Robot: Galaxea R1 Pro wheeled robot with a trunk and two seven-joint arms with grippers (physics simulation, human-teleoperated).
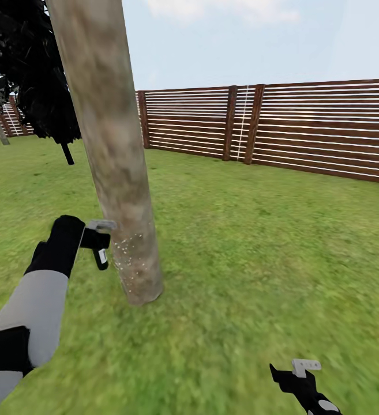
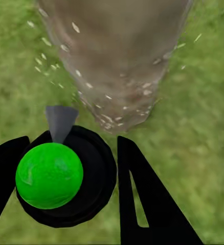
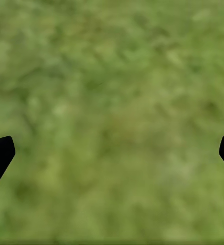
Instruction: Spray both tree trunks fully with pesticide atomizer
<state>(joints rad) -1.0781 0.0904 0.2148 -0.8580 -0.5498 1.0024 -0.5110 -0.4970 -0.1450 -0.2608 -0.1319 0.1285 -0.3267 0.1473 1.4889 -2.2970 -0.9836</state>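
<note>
The left gripper is clamped on the pesticide atomizer, its nozzle just beside the tree trunk, where pale droplets fleck the bark near the base. The right gripper hangs low over open grass, apparently spread wide. The slatted fence stands well apart.

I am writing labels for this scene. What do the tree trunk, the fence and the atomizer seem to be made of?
Tree trunk: rough bark, matte, mottled grey-brown, with pale specks near its base.
Fence: likely wood, brown horizontal slats with darker posts.
Pesticide atomizer, held in the left end effector: probably plastic; smooth black body, glossy green ball on top, small grey nozzle. The render leaves this open.
</note>
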